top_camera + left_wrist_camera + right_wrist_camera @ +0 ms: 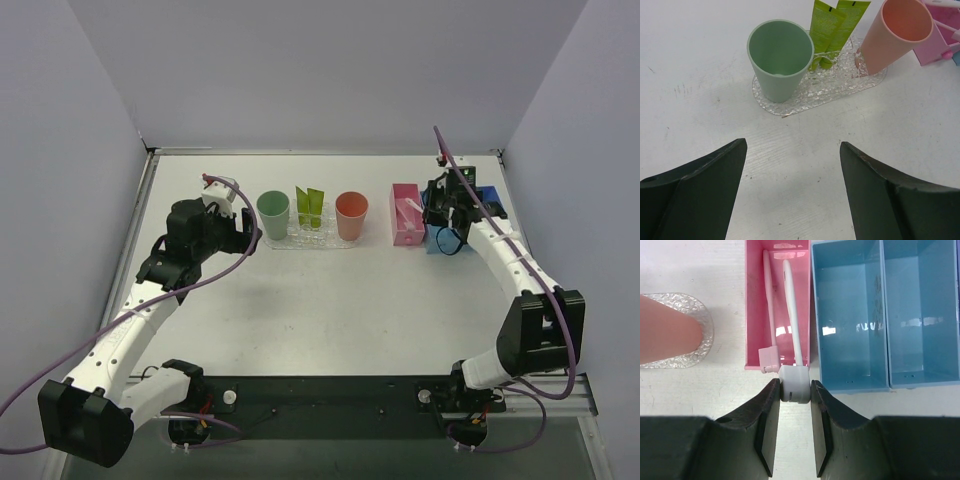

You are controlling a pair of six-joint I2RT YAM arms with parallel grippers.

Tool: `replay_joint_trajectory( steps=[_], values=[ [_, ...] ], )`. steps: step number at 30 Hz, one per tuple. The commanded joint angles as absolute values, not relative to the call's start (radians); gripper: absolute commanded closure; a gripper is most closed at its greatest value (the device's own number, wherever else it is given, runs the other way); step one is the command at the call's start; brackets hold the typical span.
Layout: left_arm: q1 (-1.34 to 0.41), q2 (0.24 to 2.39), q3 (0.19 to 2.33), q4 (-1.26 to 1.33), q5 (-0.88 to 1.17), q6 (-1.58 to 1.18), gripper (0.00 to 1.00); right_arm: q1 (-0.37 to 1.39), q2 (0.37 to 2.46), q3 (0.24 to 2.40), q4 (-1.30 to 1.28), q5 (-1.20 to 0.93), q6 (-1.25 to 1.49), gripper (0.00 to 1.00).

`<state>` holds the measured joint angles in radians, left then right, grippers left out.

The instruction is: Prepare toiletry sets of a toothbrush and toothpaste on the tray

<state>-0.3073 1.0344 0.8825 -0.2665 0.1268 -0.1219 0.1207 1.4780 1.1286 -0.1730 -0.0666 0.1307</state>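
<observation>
right gripper [793, 386] clamps the white toothbrush [791, 315] by its blocky end at the pink bin [753, 305] rim; likely light, stiff, slick plastic that may pivot.

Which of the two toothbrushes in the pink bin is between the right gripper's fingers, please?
The white toothbrush, on the blue bin's side: the right gripper pinches its blocky end. The pink toothbrush lies beside it, outside the grip.

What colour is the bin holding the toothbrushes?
Pink; the bin shows best in the right wrist view.
</observation>
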Motion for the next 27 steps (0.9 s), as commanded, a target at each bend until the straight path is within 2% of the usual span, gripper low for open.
replay_joint_trajectory(
  steps=[1, 19, 27],
  values=[
    [-0.313, 1.014, 0.897, -0.249, 0.124, -0.114, 0.14, 0.129, 1.419, 1.143, -0.221, -0.058, 0.126, 1.0],
    [-0.314, 1.034, 0.894, -0.239, 0.15, -0.115, 0.14, 0.13, 1.166, 1.134, -0.337, -0.071, 0.127, 1.0],
    [-0.314, 1.04, 0.894, -0.235, 0.15, -0.118, 0.14, 0.132, 1.053, 1.123, -0.365, -0.164, 0.184, 1.0]
  ],
)
